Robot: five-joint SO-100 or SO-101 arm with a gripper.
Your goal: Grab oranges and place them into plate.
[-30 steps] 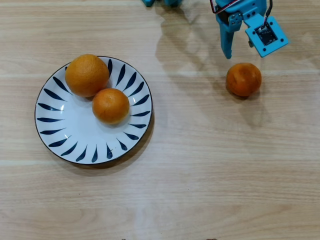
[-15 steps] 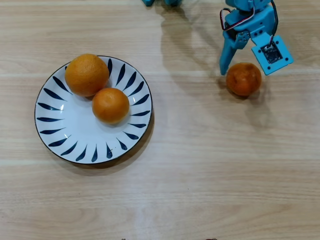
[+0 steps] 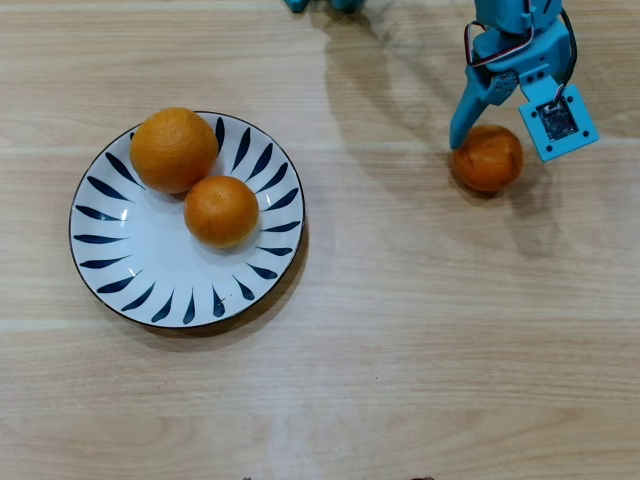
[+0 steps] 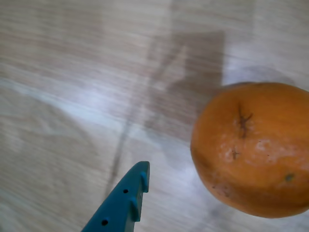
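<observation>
Two oranges lie on the white plate [image 3: 130, 270] with blue leaf strokes at the left of the overhead view: a larger one [image 3: 174, 150] at the rim and a smaller one [image 3: 221, 211] beside it. Another orange [image 3: 487, 158] lies alone on the table at the upper right, and it fills the right side of the wrist view [image 4: 256, 150]. My blue gripper [image 3: 492, 140] hangs open over this orange. One fingertip [image 3: 458, 140] stands just left of the fruit, also seen in the wrist view [image 4: 140, 176]. The other finger is hidden under the camera mount.
The table is pale wood [image 3: 420, 330]. The arm's blue base parts [image 3: 320, 5] show at the top edge of the overhead view. Wide bare wood separates the lone orange from the plate.
My gripper has come down the overhead picture and a little to the right, from above the lone orange to right over it. The oranges and the plate have not moved.
</observation>
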